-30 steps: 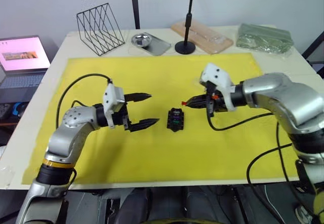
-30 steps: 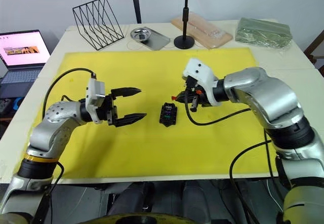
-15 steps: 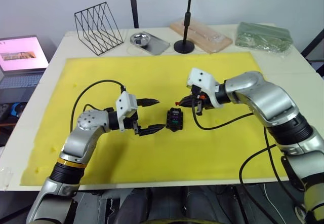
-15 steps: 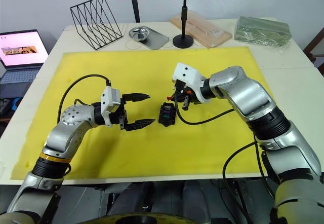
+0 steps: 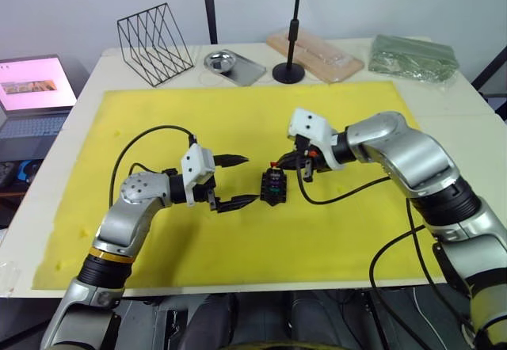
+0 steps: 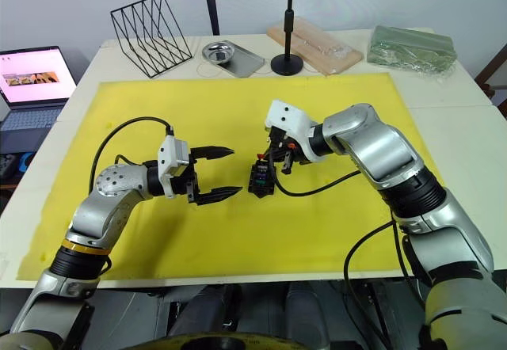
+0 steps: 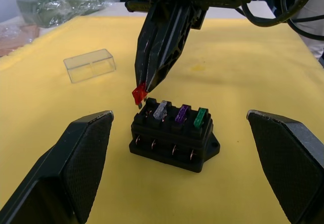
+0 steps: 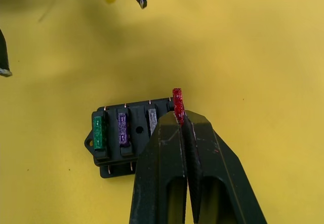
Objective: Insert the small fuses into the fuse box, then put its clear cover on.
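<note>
Right gripper (image 7: 140, 93) pinching the red fuse (image 7: 138, 92) just over the fuse box (image 7: 172, 133).
Last slot, I'd say: three fuses seated; lower it straight. Left gripper (image 5: 235, 180) waits open beside the box; clear cover (image 7: 90, 65) lies beyond.

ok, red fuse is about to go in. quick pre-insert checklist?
1. Red fuse held in right gripper: ok, pinched at the fingertips.
2. End slot of fuse box free: ok; the other three hold grey, purple and green fuses.
3. Fuse over that slot: ok, just above the box's end, not yet seated.
4. Fuse upright for entry: cannot tell, it looks slightly tilted.
5. Left gripper clear of the box: ok, open beside it, not touching.
6. Clear cover ready: ok, on the yellow mat behind the box.
</note>
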`<state>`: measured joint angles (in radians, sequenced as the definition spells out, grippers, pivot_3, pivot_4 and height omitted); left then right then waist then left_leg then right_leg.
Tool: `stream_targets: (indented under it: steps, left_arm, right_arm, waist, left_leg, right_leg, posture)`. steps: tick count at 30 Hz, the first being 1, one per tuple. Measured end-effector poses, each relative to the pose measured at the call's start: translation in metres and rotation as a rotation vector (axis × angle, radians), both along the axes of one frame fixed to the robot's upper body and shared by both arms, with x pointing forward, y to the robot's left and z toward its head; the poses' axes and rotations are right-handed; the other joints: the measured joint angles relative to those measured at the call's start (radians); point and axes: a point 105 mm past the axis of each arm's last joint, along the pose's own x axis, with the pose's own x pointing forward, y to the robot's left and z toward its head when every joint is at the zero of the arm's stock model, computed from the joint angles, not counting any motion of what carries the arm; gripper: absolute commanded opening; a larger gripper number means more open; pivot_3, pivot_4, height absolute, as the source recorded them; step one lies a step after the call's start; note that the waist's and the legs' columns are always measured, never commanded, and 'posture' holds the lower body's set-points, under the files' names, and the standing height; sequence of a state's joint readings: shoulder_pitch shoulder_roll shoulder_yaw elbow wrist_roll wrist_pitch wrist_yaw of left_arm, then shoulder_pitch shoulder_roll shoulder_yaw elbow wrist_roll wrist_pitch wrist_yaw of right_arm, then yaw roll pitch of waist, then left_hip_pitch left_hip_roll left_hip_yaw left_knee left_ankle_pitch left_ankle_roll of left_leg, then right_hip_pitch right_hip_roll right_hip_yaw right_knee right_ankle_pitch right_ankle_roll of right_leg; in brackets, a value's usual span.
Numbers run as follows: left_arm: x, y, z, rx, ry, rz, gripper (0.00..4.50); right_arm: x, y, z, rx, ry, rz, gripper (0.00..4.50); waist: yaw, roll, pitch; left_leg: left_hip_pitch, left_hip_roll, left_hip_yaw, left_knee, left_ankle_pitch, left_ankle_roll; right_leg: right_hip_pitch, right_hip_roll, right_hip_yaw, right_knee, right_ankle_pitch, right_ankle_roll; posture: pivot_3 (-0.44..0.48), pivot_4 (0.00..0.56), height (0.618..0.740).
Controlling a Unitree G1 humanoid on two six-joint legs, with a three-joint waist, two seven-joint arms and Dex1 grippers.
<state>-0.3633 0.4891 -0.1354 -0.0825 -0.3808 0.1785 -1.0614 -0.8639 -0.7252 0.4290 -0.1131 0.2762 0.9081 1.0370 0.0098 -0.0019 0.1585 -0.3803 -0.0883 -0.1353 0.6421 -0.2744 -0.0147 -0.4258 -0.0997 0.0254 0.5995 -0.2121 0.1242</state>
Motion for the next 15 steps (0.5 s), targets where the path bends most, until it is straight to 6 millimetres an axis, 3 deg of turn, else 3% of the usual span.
stream_targets:
  steps: [15]
  left_arm:
    - [0.0000,0.0006,0.0009,0.001,-0.010,0.000,4.50]
  right_arm:
    - [0.0012,0.0013,-0.0056,-0.006,-0.005,-0.012,0.03]
  waist:
    - [0.000,0.000,0.000]
  left_leg:
    - [0.000,0.000,0.000,0.000,0.000,0.000]
  right_leg:
    - [0.000,0.000,0.000,0.000,0.000,0.000]
  posture:
    - [0.000,0.150,0.740]
